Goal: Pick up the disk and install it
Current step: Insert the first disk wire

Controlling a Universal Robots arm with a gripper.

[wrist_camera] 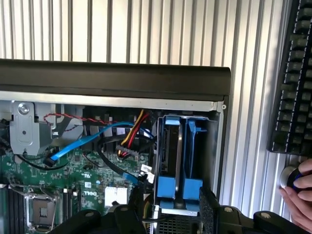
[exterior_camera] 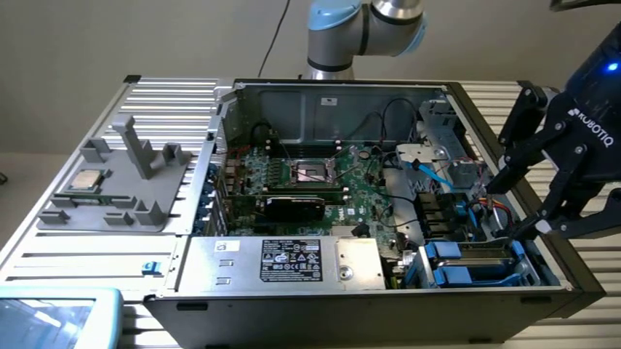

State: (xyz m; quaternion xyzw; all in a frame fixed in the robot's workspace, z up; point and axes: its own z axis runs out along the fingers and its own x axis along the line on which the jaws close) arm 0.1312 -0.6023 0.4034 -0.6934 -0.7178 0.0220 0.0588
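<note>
1. The disk (wrist_camera: 168,188) stands on edge in the corner bay of the case (wrist_camera: 122,78).
2. The gripper (exterior_camera: 520,208) hovers just above it, nearly fully open, holding nothing.
3. Judged: the install step, nearly done; final seating calls for a square push.

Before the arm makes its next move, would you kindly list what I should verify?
1. The tool is open and empty: ok.
2. The tool hangs over the drive bay: ok.
3. Both blue-carrier drives fully seated in the bay: cannot tell.
4. The cables lie beside the bay, not across it: ok.
5. The hand is outside the case, near the keyboard: ok.
</note>
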